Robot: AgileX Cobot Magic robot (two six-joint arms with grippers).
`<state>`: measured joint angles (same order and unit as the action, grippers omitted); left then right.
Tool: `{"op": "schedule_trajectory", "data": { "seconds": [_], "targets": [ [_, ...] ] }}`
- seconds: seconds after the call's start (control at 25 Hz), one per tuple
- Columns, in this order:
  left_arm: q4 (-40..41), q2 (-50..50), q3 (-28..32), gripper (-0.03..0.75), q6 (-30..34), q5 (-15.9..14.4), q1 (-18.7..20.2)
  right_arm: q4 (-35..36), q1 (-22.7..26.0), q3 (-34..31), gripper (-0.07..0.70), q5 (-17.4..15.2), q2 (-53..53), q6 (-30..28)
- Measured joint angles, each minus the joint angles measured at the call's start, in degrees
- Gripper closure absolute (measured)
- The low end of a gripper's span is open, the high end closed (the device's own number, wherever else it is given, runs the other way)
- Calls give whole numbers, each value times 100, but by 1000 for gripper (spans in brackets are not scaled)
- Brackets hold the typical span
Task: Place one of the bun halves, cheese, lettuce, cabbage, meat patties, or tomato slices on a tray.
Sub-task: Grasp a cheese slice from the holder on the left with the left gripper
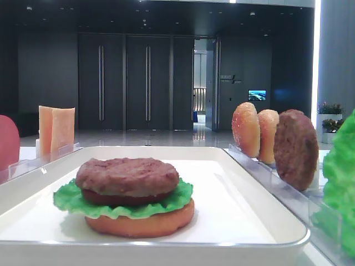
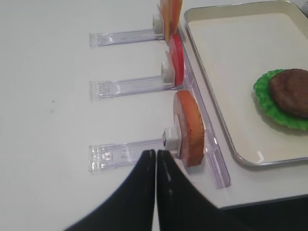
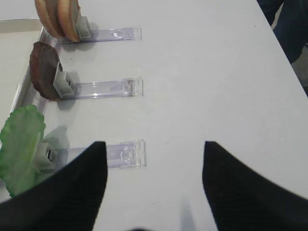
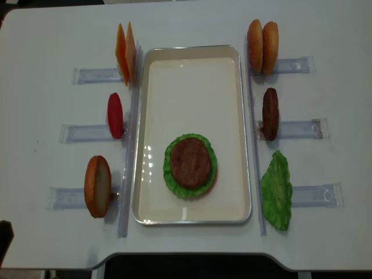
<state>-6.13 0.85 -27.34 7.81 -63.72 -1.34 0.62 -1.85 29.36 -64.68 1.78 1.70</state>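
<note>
On the white tray point(image 4: 152, 116) lies a stack: flat bun half, lettuce, meat patty point(image 4: 190, 161) on top. Left of the tray, upright in clear racks, stand the cheese point(image 4: 125, 52), a tomato slice point(image 4: 115, 115) and a bun half point(image 4: 97, 186). To its right stand two bun halves point(image 4: 262, 39), a patty point(image 4: 270, 113) and a lettuce leaf point(image 4: 276, 190). My left gripper point(image 2: 156, 153) is shut and empty, high above the table. My right gripper point(image 3: 153, 144) is open and empty over bare table, right of the lettuce point(image 3: 21, 144).
Clear plastic racks point(image 4: 87, 75) stick out sideways from both long sides of the tray. The table's front edge point(image 4: 192, 256) runs close below the tray. Bare white table lies outside the racks on both sides.
</note>
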Motion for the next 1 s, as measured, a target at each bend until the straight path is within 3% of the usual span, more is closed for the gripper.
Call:
{"op": "schedule_trajectory", "data": {
  "seconds": [0.2, 0.32, 0.44, 0.56, 0.68, 1.0],
  "targets": [
    [-125, 0, 0, 715, 0, 0, 0, 0, 0, 0, 216, -2, 0, 0],
    [-124, 0, 0, 664, 1, 0, 0, 0, 0, 0, 216, -2, 0, 0],
    [-125, 0, 0, 509, 1, 0, 0, 0, 0, 0, 216, -2, 0, 0],
    [-130, 0, 0, 301, 1, 0, 0, 0, 0, 0, 216, -2, 0, 0],
    [-130, 0, 0, 195, 1, 0, 0, 0, 0, 0, 216, -2, 0, 0],
    [-137, 0, 0, 163, 1, 0, 0, 0, 0, 0, 216, -2, 0, -5]
  ]
}}
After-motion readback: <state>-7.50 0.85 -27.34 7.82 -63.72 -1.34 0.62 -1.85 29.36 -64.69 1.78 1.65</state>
